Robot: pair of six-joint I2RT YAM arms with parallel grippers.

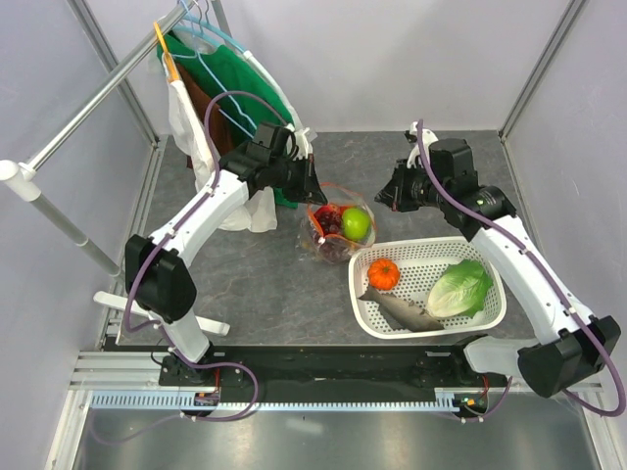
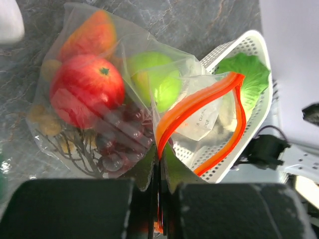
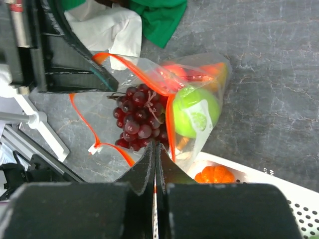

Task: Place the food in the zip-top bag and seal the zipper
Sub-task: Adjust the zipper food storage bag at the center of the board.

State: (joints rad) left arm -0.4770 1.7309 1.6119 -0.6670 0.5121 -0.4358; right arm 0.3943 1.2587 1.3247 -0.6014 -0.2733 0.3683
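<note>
Closest to the lens in the left wrist view, the left gripper (image 2: 159,167) has its jaws pressed together on one end of the zipper (image 2: 199,102), with the orange-red strip running straight into them. Beyond the jaws the strip splits into a wide loop, so the mouth of the zip-top bag (image 1: 328,251) stands open. The bag lies on the grey counter (image 1: 255,284) between the two arms, just beside the far-left corner of the white basket (image 1: 490,318).

The right gripper (image 3: 155,148) also has its jaws closed tight, their tips in the air to the right of the bag, clear of its rim. No film is caught between them.

Inside the bag are a red apple (image 2: 87,84), the green apple, dark grapes (image 3: 137,117), a red-yellow mango (image 2: 92,35) and what look like small brown nuts (image 2: 42,122). In the basket lie an orange piece (image 1: 383,273), the lettuce (image 1: 458,289) and the grey fish (image 1: 400,310).

I judge the task a little past halfway: five foods are bagged, three are not, and the zipper is unsealed along its whole visible length. What is left is loading those three through the open mouth, then pressing the strip closed from end to end.
</note>
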